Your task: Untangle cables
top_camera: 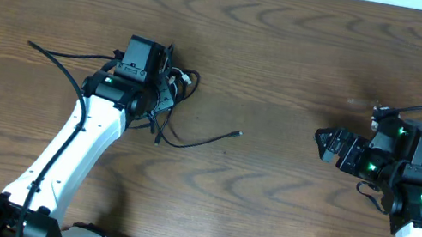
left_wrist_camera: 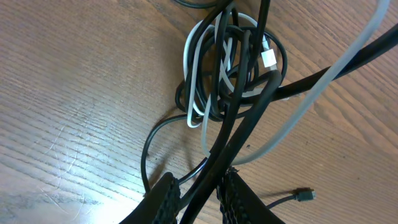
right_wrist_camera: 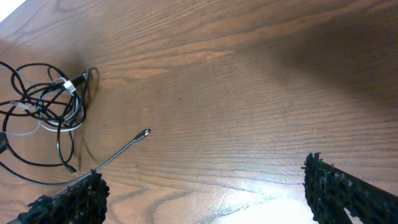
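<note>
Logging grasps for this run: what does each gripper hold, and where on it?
The left gripper pinches several cables bunched together, in the tangle itself. The right gripper is open and empty.

My table (top_camera: pixel 287 80) dark wood grain with a soft sheen, black cables (left_wrist_camera: pixel 219 43) smooth, faintly glossy plastic, white cable (left_wrist_camera: pixel 188 74) matt, my right fingers (right_wrist_camera: pixel 68 202) rough, knobbly black, left arm (top_camera: pixel 96 129) smooth white plastic
</note>
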